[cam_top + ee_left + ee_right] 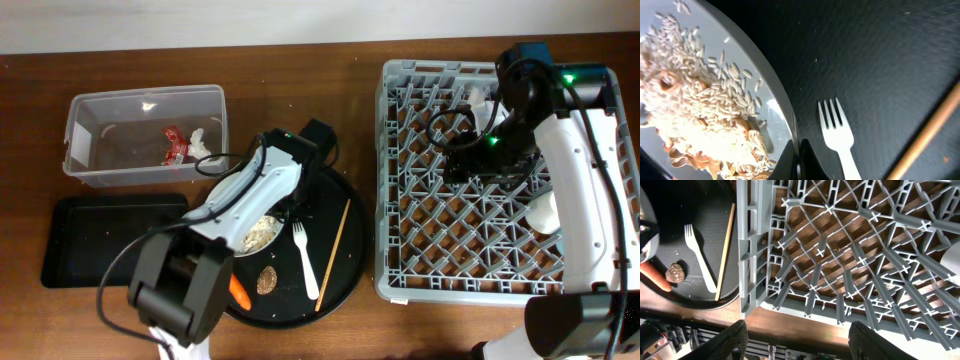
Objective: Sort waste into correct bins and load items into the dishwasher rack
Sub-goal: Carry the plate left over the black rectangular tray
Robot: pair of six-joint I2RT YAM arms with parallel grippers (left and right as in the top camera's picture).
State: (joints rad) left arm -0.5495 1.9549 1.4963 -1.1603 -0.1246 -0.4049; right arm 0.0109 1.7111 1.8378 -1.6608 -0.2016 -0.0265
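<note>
Our left gripper (798,159) is clamped on the rim of the white dish (767,95), we judge so the food scraps (705,115) heaped to its left can be tipped off as waste; the white fork (840,135) lies just to its right. Our right gripper (800,347) hangs over the dishwasher rack (840,255), its 2 fingers (732,342) apart and empty, likely awaiting the dish.

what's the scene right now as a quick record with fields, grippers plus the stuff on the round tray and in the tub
left gripper: shut on the rim of the white dish
white dish: just above the round black tray, holding food scraps
loose on the same tray: fork, chopstick, carrot, pit
right gripper: open, holding nothing, above the dishwasher rack
clear tub: red wrapper and tissue inside
</note>
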